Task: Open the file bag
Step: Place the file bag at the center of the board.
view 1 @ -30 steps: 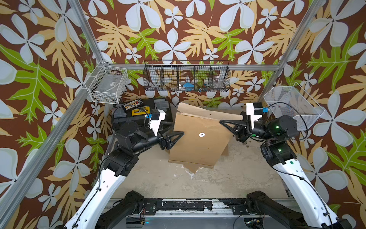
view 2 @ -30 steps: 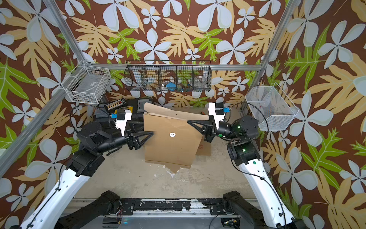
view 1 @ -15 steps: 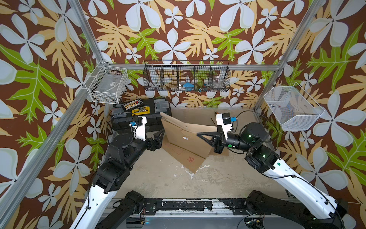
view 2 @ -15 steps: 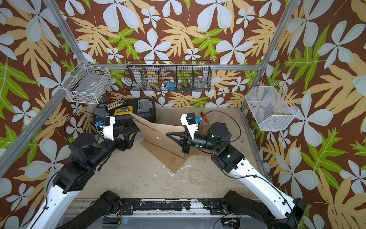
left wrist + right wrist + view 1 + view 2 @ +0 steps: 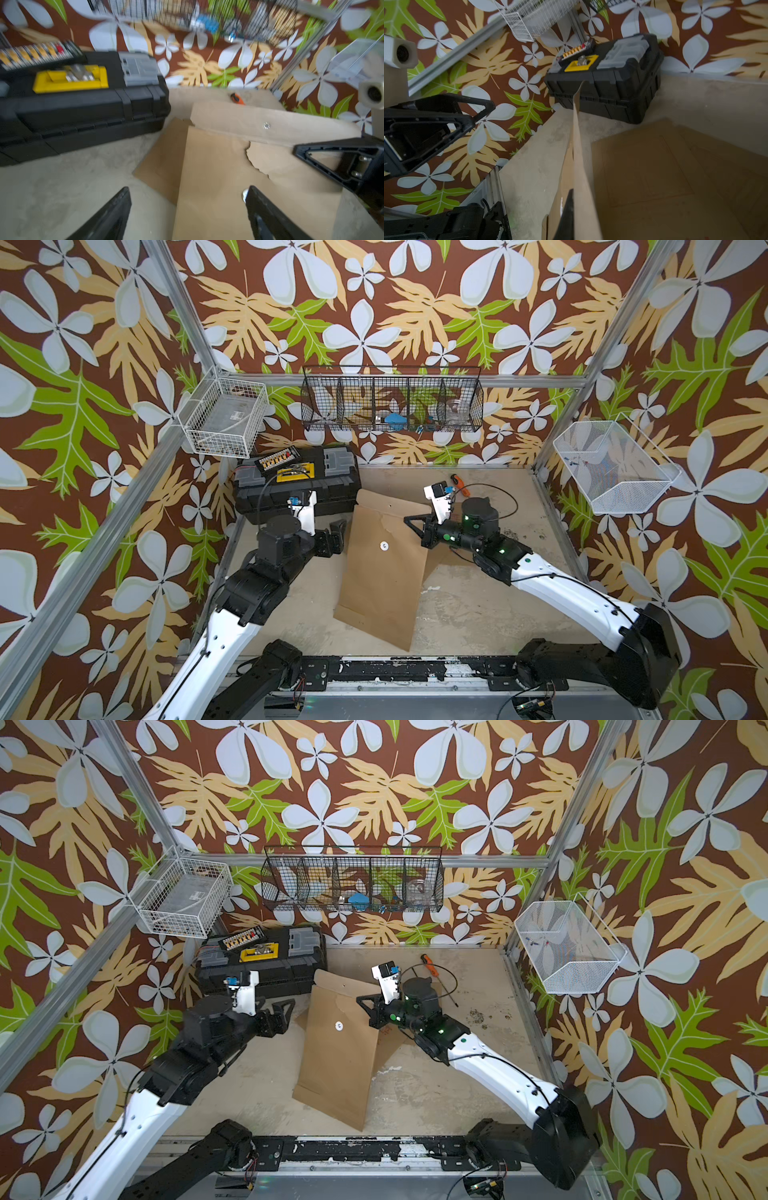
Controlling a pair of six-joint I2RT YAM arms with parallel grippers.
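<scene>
The file bag (image 5: 384,572) is held up off the table at frame centre, its mouth toward the black toolbox (image 5: 295,485) at upper left. The right gripper (image 5: 409,523), jaws together, appears to pinch one paper layer at the bag's right edge, likely to part the mouth. The left gripper (image 5: 338,529) hovers beside the left edge, jaws spread wide, holding nothing.
</scene>
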